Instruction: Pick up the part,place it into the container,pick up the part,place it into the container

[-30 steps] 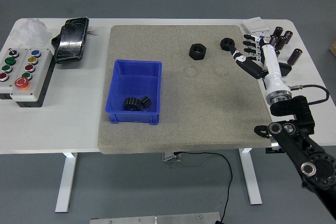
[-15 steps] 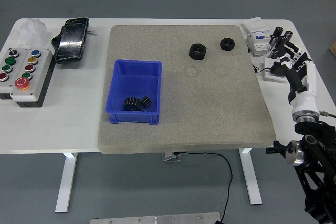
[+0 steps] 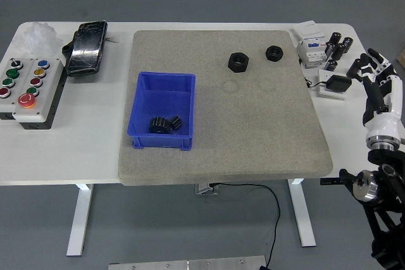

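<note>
Two black nut-shaped parts lie at the back of the grey mat (image 3: 266, 131): a larger one (image 3: 238, 62) and a smaller one (image 3: 274, 52) to its right. A blue container (image 3: 162, 110) stands on the mat's left half with two black gears (image 3: 164, 124) inside it. My right hand (image 3: 374, 71) hangs past the table's right edge, fingers spread and holding nothing, well away from both nuts. No left arm shows.
A button box (image 3: 26, 90) and a black pouch (image 3: 88, 47) sit at the table's left. White modules and several dark cylinders (image 3: 329, 47) crowd the back right corner beside my hand, with a small black block (image 3: 336, 83) on a white plate.
My right hand has drawn back from beside the smaller nut, moving right and off the mat to the table's right edge. Both nuts stay in place.
</note>
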`<state>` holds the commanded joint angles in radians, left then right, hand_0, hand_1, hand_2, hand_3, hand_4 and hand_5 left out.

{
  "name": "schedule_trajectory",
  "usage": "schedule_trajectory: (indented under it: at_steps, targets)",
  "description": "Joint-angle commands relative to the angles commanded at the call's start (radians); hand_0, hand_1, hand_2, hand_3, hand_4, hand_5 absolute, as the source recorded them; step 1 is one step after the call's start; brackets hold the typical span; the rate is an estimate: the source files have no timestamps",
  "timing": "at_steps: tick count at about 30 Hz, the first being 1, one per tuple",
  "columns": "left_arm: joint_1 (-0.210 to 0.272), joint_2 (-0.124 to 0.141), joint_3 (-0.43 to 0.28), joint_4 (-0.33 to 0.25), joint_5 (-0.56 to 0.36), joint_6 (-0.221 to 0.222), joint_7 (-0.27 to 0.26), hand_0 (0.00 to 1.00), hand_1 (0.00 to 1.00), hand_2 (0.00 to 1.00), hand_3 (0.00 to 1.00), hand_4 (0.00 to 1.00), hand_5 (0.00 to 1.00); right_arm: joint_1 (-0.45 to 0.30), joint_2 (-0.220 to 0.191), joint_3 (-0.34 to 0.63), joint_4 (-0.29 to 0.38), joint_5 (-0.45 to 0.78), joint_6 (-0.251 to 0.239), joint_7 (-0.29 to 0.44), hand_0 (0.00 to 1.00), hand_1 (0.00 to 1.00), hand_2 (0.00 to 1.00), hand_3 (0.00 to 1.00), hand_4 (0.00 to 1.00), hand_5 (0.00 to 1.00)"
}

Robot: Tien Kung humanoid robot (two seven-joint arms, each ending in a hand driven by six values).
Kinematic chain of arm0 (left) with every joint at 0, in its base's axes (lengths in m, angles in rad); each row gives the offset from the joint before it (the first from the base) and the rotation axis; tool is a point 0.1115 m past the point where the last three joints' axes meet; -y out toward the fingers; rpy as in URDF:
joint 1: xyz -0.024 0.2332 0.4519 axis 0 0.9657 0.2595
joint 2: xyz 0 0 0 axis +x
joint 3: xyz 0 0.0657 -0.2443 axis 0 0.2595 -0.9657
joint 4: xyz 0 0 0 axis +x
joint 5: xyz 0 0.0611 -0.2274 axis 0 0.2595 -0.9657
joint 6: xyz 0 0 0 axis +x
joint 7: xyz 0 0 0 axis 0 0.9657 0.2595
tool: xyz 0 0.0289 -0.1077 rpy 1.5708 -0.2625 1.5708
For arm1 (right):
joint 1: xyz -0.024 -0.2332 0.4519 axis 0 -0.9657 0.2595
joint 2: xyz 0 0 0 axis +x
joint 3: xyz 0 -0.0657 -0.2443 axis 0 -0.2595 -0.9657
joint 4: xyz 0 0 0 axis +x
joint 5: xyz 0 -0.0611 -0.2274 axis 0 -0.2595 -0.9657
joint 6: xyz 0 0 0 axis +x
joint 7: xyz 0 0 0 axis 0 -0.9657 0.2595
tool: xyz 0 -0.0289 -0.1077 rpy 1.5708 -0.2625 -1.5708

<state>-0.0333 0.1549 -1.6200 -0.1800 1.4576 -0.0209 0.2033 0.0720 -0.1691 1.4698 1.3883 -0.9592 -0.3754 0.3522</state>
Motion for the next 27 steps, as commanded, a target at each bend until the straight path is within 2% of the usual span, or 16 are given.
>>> schedule_trajectory:
  at_steps: [7,12,18,27]
  targets:
    - [-0.025,0.015,0.005,0.0,0.007,-0.003,-0.006,0.615,0.546,0.549,0.618,0.612,0.359,-0.036,-0.001,0.097,0.038,0.001,-0.009,0.003,0.629,0.697,0.739,0.722,0.898,0.488]
    - [-0.028,0.015,0.004,0.0,0.009,-0.003,-0.004,0.615,0.546,0.549,0.617,0.612,0.357,-0.054,0.0,0.139,0.047,0.014,-0.012,0.01,0.624,0.694,0.735,0.725,0.9,0.488]
    - [-0.012,0.006,-0.003,0.0,0.004,-0.001,-0.002,0.615,0.546,0.549,0.617,0.611,0.357,-0.061,0.0,0.128,0.045,0.012,-0.014,0.011,0.626,0.691,0.734,0.726,0.902,0.489]
    - [0.01,-0.008,-0.011,0.0,-0.018,0.005,0.0,0.615,0.546,0.549,0.617,0.611,0.357,-0.017,-0.008,0.075,0.035,-0.014,-0.023,0.001,0.626,0.691,0.733,0.726,0.902,0.489]
